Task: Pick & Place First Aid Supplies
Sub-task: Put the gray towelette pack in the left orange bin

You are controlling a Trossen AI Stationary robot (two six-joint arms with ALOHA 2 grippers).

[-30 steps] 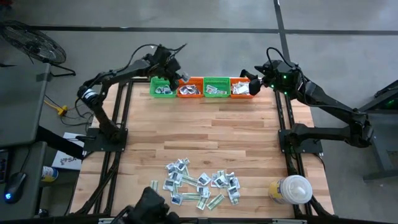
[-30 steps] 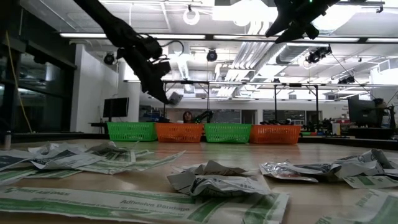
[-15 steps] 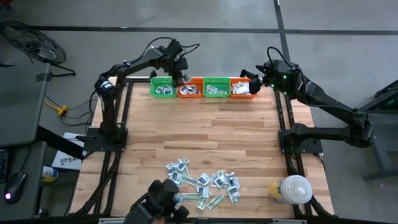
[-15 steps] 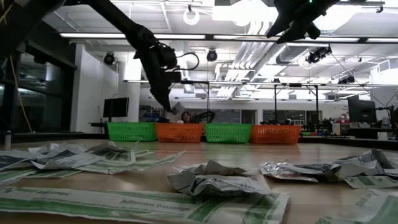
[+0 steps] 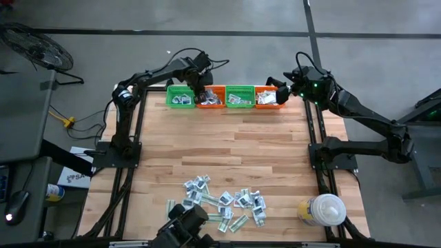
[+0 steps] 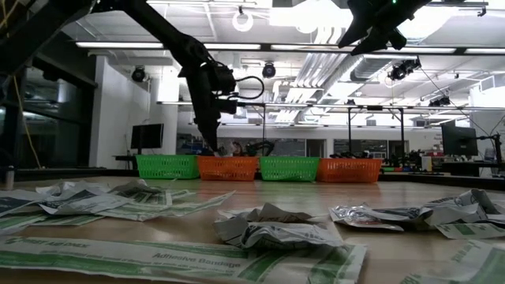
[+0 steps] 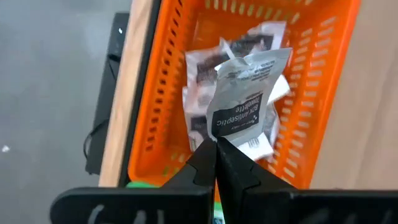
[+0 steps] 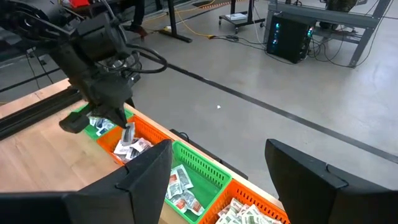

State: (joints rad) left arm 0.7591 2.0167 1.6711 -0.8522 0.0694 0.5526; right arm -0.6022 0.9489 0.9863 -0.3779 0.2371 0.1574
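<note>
My left gripper (image 5: 200,89) is shut on a white packet with a dark label (image 7: 245,99), one of the first aid supplies. It holds the packet over the left orange basket (image 5: 211,97), which has other packets in it. From the right wrist view the packet (image 8: 129,140) hangs at that basket's rim. My right gripper (image 5: 279,88) stands open and bare above the far-right orange basket (image 5: 267,97). A loose pile of packets and pale-green strips (image 5: 224,203) lies flat on the table near its front edge. My left gripper pinches the packet's lower edge (image 7: 217,138) between its two fingertips. The fingers come from above, pointing steeply down. The packet extends past the fingertips into the mouth of the orange basket (image 7: 311,124), over the packets that lie inside.
Along the far edge stand several baskets in a row: green (image 5: 180,96), orange, green (image 5: 240,96), orange. A big white round lidded container (image 5: 322,210) sits at the near right corner. Bare wood (image 5: 227,148) lies between the baskets and the pile.
My left gripper has gone down over the left orange basket. It has tipped to point more steeply down and has stayed shut on the packet.
</note>
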